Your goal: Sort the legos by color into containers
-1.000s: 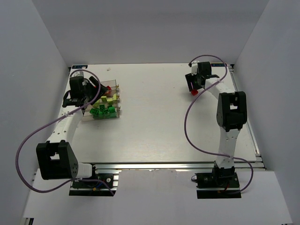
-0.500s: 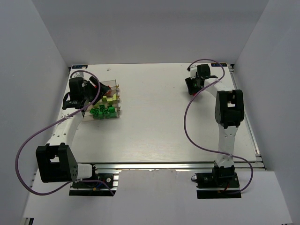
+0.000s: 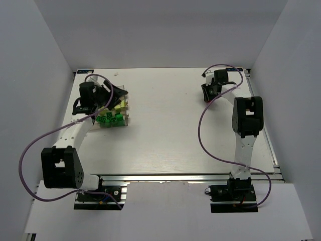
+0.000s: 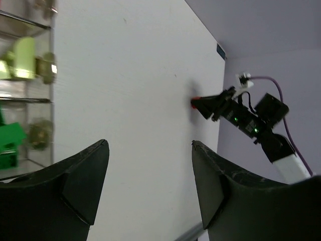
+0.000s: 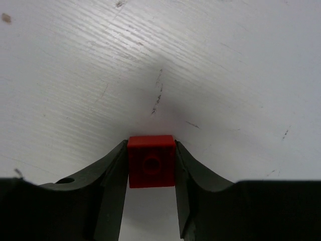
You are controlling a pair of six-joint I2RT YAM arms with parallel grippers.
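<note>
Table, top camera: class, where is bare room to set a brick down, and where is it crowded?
Free: the wide middle of the table, between the tray and the right arm; the near strip before the tray. Crowded: the far-left corner, tray and the open left pincer; far right, the right pincer on the red brick.

Tray [image 3: 127, 111] has green legos [image 3: 111, 119] and lime legos [image 3: 119, 106] in it. Left gripper [image 3: 117, 93] hangs right over it, right gripper [image 3: 206, 95] sits way off to its right.

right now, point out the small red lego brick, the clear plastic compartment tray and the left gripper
small red lego brick [image 5: 151, 168]: right wrist view, middle of its face.
clear plastic compartment tray [image 4: 30, 100]: left wrist view, a divider wall.
left gripper [image 4: 149, 146]: left wrist view, midway between its fingertips.
</note>
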